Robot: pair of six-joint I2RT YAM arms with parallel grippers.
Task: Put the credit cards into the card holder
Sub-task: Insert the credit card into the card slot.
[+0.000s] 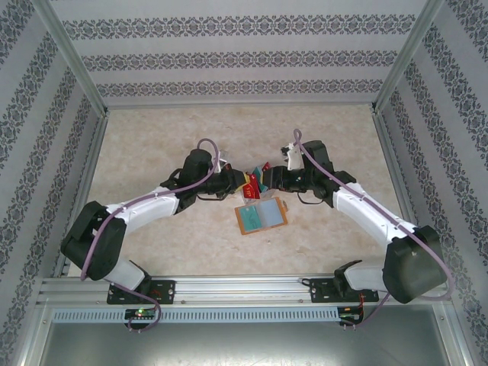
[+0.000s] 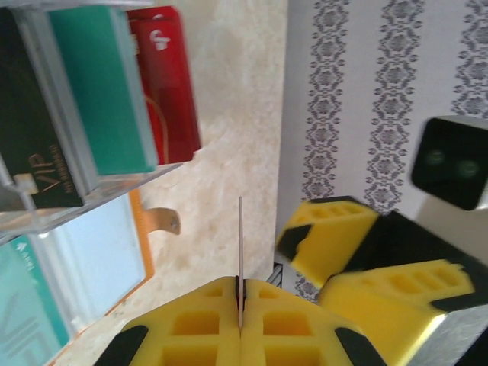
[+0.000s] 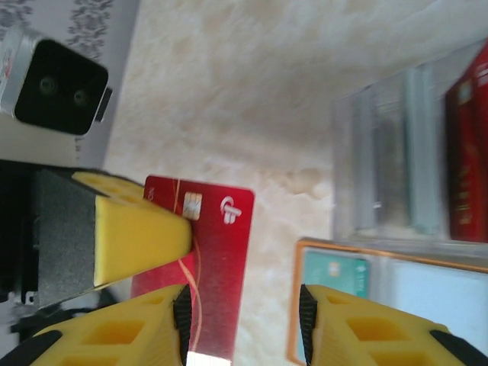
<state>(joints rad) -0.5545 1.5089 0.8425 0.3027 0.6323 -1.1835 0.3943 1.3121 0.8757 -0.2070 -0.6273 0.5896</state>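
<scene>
My left gripper (image 1: 242, 181) (image 2: 240, 293) is shut on a red credit card (image 3: 206, 244), which I see edge-on in the left wrist view (image 2: 240, 244). The right gripper (image 1: 276, 177) (image 3: 242, 324) stands open just beside that card and does not grip it. Its yellow fingers (image 2: 328, 236) sit to the card's right in the left wrist view. Below the two grippers the orange card holder (image 1: 239, 219) (image 2: 143, 263) (image 3: 336, 247) lies open on the table. A teal card (image 3: 335, 274) sits in one of its pockets.
A clear plastic rack (image 2: 46, 206) (image 3: 381, 183) stands near the holder with teal (image 2: 99, 84), black (image 2: 30, 130) and red (image 2: 164, 84) cards in it. Patterned walls (image 1: 244, 57) enclose the beige table (image 1: 152, 137) on three sides.
</scene>
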